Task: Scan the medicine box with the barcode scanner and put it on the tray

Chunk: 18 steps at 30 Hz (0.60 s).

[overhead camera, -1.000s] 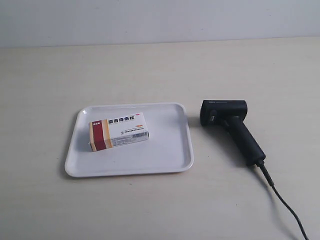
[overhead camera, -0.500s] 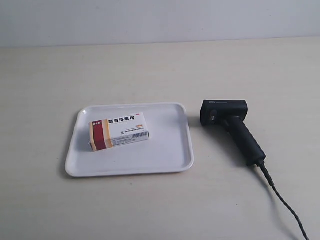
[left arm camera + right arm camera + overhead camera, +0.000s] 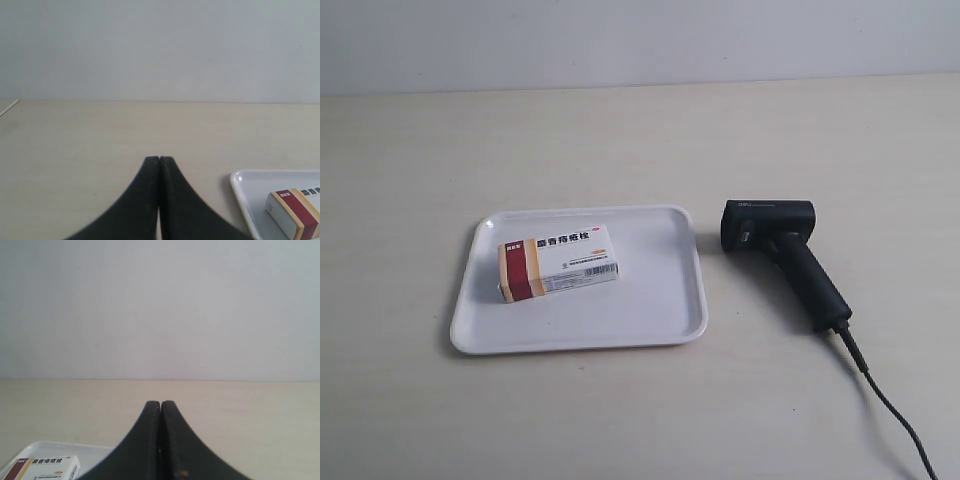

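The left gripper has its two black fingers pressed flat together, tip to tip, with nothing between them. It sits well above the pale table, and a plain grey wall stands far ahead of it. A white corner of the tray shows ahead of this gripper and off to one side, apart from the fingers. The medicine box lies in that corner (only its red and tan end shows here).

In the exterior view, the tray lies flat on the table at the view's left. The medicine box lies flat inside the tray, close to the tray's far-left part. Its red and tan band points to the view's left and its white end with the barcode points right. No gripper touches it, and no arm shows in this view.

To the right of the tray, near it but not touching, the barcode scanner lies on its side on the table. Its blocky head is next to the tray's far-right corner. Its handle slants away toward the near right, and its thin cable runs off the picture's bottom edge.

The right gripper is pinched closed too, fingers touching and empty. The tray and the medicine box show ahead of it and to one side, apart from its fingers.
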Each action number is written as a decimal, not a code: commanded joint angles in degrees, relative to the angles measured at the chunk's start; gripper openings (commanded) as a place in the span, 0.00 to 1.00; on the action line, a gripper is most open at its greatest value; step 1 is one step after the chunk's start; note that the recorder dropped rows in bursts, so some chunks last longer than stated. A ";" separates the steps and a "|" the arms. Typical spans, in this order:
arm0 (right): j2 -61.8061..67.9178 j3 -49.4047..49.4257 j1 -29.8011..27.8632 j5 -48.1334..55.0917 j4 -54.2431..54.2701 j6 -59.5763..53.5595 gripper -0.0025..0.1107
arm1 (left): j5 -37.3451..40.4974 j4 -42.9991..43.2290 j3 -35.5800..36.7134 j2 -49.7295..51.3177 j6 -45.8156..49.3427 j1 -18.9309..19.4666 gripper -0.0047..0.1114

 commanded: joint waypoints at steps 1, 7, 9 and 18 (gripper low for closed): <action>-0.45 0.18 -0.17 -0.77 -0.01 0.26 0.03 | 0.57 0.30 0.14 -0.38 -0.55 0.06 0.05; -0.45 0.18 -0.17 -0.77 -0.01 0.26 0.03 | 0.57 0.30 0.14 -0.38 -0.55 0.06 0.05; -0.45 0.18 -0.17 -0.77 -0.01 0.26 0.03 | 0.57 0.30 0.14 -0.38 -0.55 0.06 0.05; -0.44 0.18 -0.17 -0.77 0.45 0.26 0.03 | 0.57 0.30 0.14 -0.38 -0.55 0.06 0.05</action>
